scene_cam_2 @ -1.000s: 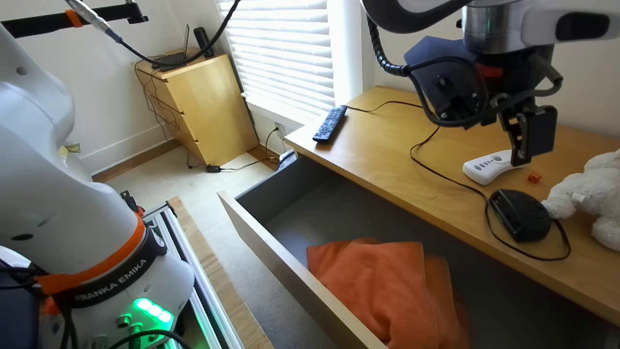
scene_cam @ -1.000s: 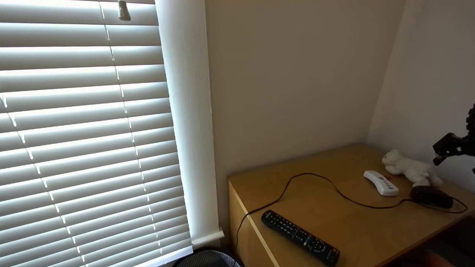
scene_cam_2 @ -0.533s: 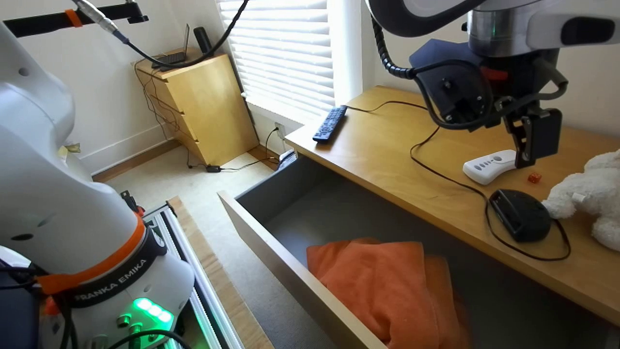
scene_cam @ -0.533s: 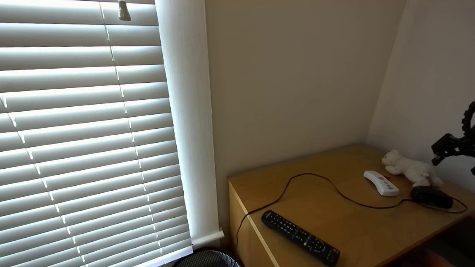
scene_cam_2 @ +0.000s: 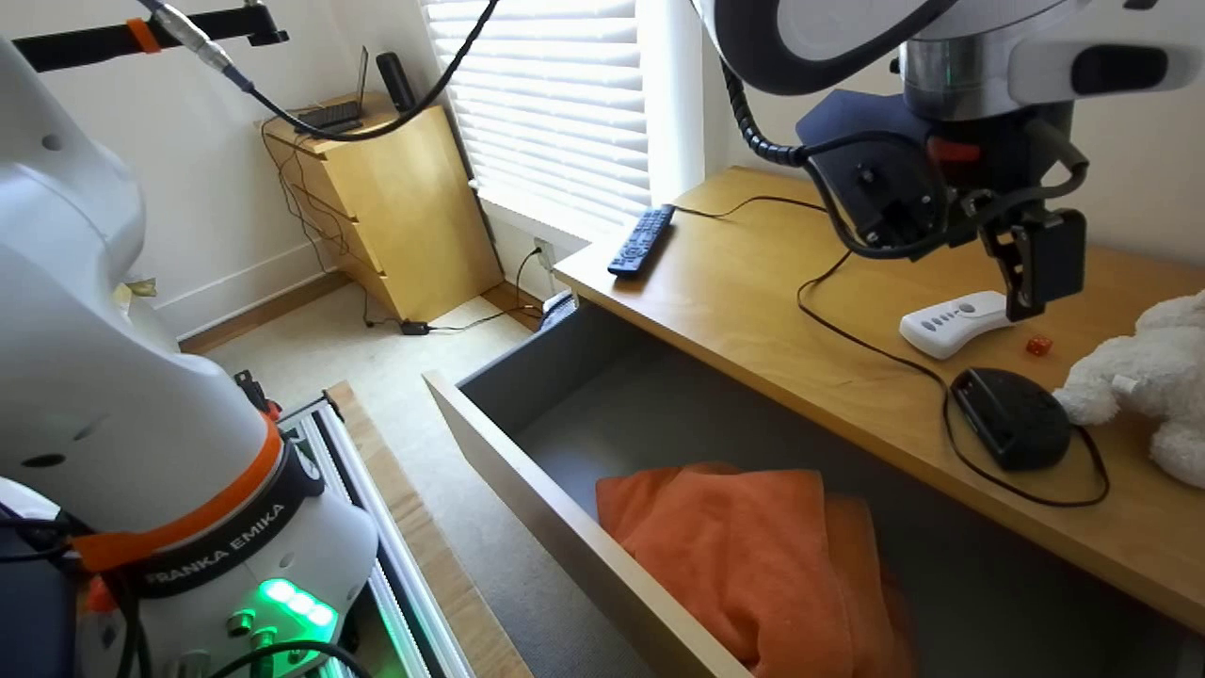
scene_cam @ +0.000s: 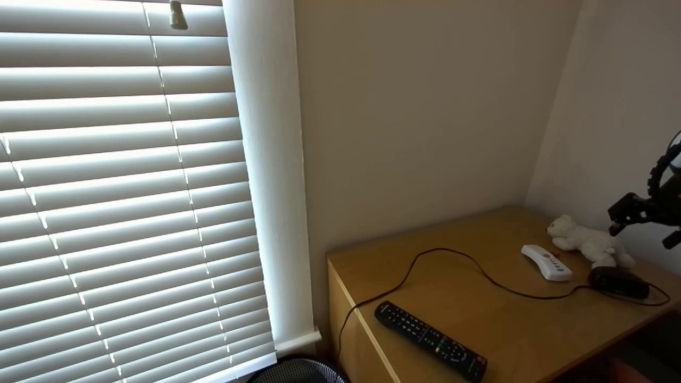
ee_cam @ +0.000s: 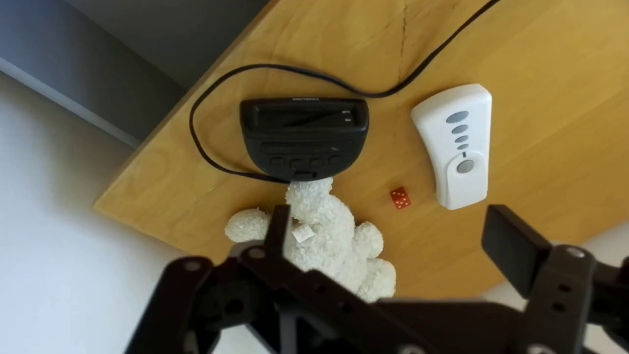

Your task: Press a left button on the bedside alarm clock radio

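The clock [ee_cam: 304, 130] sits nr a corner of the table [ee_cam: 162, 182], by the edge over the drawer [scene_cam_2: 576, 529]. I guess light, stiff plastic, prob. slippery. My gripper [ee_cam: 390, 236] is spread, nothing inside. I'd press btns [ee_cam: 297, 163] straight down; if hold is needed, both short sides.

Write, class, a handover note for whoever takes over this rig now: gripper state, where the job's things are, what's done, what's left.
Black two-fingered gripper: open, holding nothing, above the pale wooden tabletop.
Things: low, black, blocky alarm clock radio on it, thin dark cord looping round one end.
Done: no press shows; the gripper is clear of the small black buttons.
Remaining: press a left button, probably with jaws shut, avoiding the fluffy white toy bear.
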`<state>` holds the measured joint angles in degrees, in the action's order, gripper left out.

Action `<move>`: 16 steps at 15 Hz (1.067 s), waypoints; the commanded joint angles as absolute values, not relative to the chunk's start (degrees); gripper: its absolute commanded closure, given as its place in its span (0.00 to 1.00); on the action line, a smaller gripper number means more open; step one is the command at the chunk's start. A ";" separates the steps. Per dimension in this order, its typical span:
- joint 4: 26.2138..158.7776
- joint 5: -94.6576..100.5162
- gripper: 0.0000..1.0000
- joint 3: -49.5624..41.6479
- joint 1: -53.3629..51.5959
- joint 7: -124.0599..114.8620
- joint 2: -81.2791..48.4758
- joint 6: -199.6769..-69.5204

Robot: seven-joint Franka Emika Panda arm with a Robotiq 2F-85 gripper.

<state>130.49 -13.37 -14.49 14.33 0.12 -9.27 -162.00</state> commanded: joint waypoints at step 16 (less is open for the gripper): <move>121.80 -7.26 1.00 -20.94 8.43 -10.94 -28.08 -175.10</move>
<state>123.47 -8.90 -18.45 10.59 -7.98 -25.60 -174.94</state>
